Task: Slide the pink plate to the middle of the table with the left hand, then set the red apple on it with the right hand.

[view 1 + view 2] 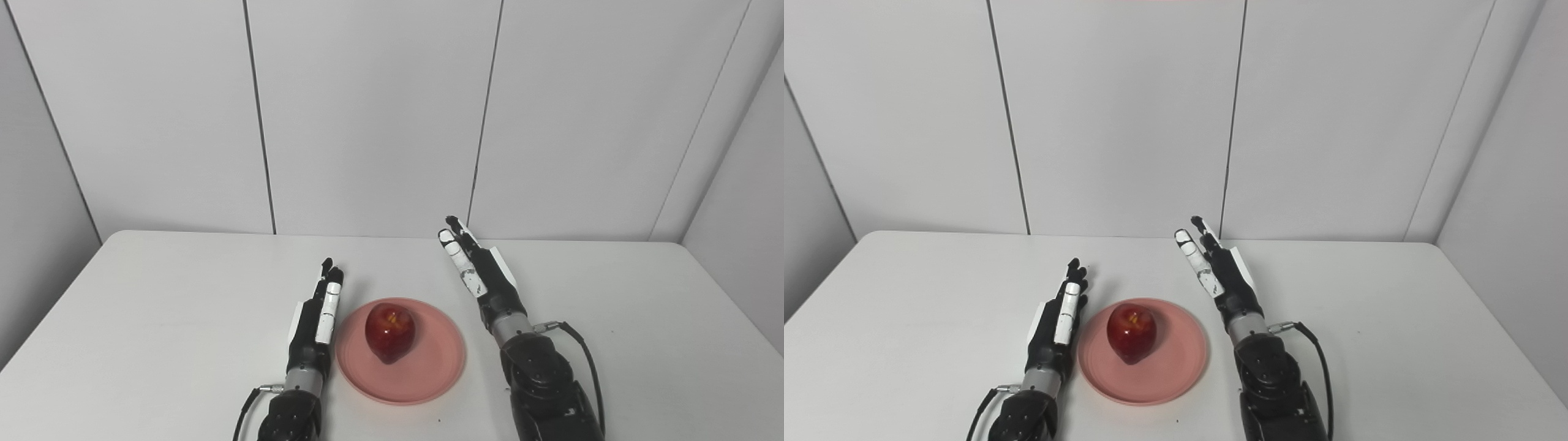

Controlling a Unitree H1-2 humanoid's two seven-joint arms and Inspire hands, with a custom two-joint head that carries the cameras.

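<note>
A pink plate [429, 367] lies on the white table near the front middle. A red apple [390, 331] rests on it, lying on its side a little left of the plate's centre. My left hand [320, 312] lies flat and open just left of the plate, fingers straight and pointing away, close to the rim. My right hand [481, 269] is open to the right of the plate, fingers stretched out and raised off the table, holding nothing.
The white table [153, 306] has rounded far corners and stands against grey wall panels. Black cables run from both wrists [576, 337] near the front edge.
</note>
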